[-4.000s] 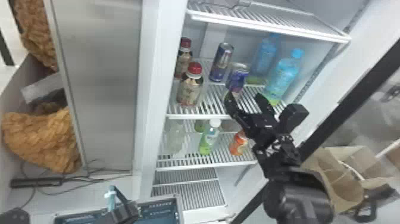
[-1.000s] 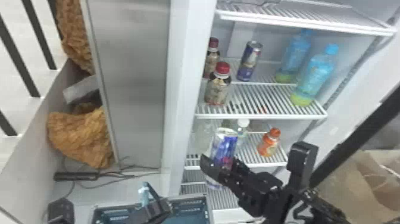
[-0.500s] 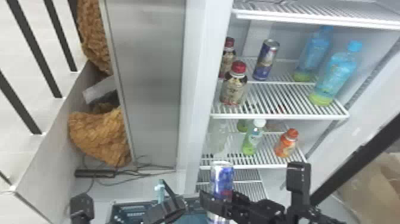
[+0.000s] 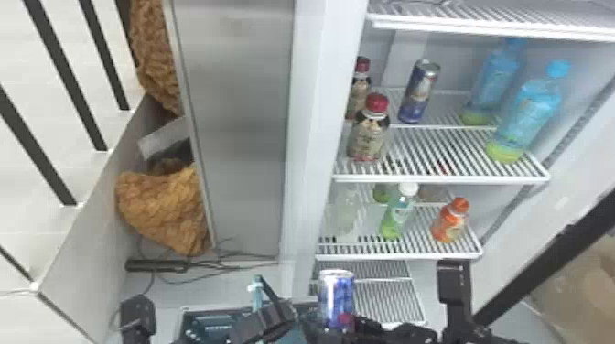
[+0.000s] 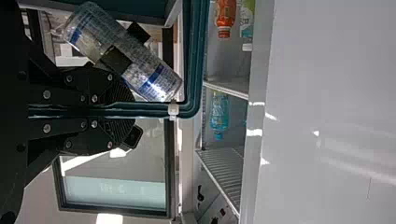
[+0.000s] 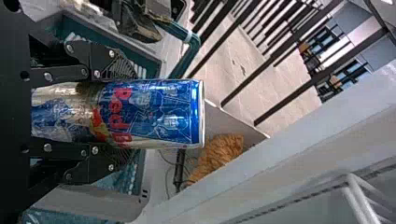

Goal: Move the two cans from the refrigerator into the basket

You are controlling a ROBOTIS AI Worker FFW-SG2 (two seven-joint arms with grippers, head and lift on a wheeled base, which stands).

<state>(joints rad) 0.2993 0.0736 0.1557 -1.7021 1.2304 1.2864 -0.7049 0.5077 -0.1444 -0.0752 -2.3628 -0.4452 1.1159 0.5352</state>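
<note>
Right tool [image 4: 341,325] holds can [image 4: 336,295] (blue, upright) | left tool [image 4: 270,318] clasps basket handle [image 5: 191,60]

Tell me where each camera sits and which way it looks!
Head view: on the head, looking forward and down at the refrigerator; both arms show.
Left wrist view: on that wrist, facing basket handle and refrigerator; left pincer shows.
Right wrist view: on that wrist, facing a can; right pincer shows.
Both wrist views share that can.
</note>
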